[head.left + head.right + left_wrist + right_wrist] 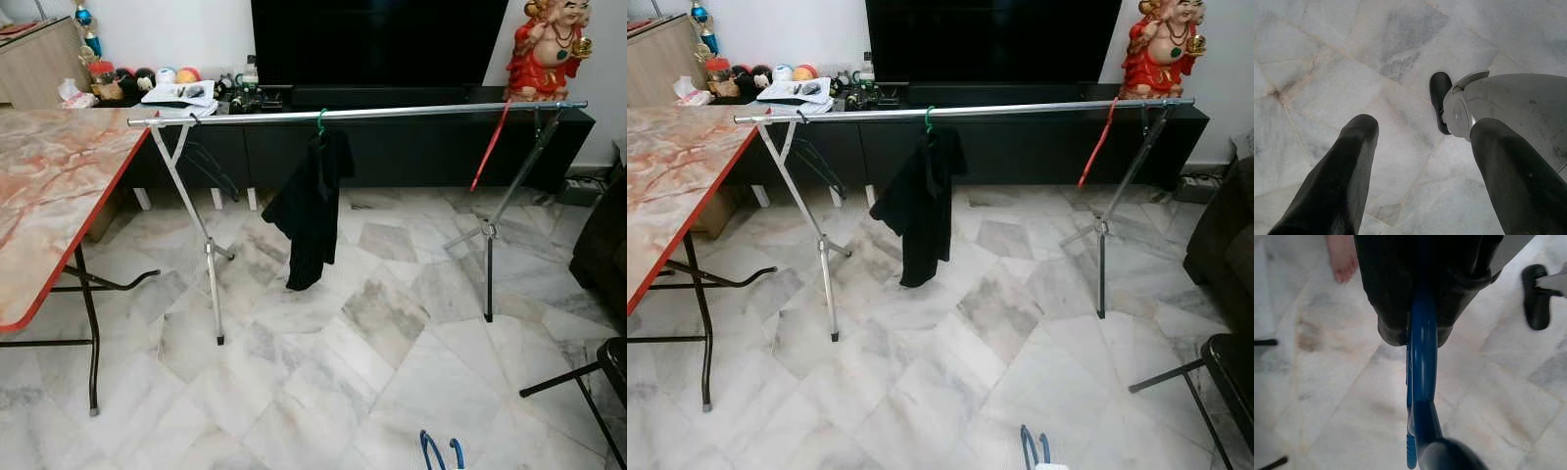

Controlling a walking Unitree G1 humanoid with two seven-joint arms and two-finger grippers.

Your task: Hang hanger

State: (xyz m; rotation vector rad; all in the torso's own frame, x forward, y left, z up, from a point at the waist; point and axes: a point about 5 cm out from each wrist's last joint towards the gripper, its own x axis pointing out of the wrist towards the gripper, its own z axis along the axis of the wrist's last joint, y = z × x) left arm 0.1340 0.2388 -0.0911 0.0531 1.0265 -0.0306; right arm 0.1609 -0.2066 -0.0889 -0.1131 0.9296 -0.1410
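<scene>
the right gripper (pixel 1418 328) is closed on a blue hanger (pixel 1421 382). its two black fingers (pixel 1386 293) pinch the hanger from both sides, and the blue plastic runs out past the fingertips toward the marble floor (pixel 1342 396) below. in the head views the blue hanger pokes up at the very bottom, so the gripper holds it low, close to the robot's body. a person's bare foot (pixel 1342 257) is on the floor near the gripper.

the left gripper (pixel 1420 161) is open and holds nothing. it hangs down over the floor, with the robot's own foot (pixel 1440 100) just past its fingers.

far out in front of both grippers stands the metal drying rack (pixel 358 113). its long rail is well apart from the blue hanger and much higher up. a black shirt on a green hanger (pixel 320 120) already hangs near the middle of the rail. a red hanger (pixel 490 145) hangs toward the right end and a black hanger (pixel 211 162) toward the left end. a marble-look worktop (pixel 49 186) with a red edge stands off to the left of the rack.

so the picking-up part looks done: the hanger is in the gripper. what is left, i think, is to get close to the rack, lift the hanger up to the rail, hook it over a bare bit, and let go. there is bare rail between the shirt and the red hanger.
</scene>
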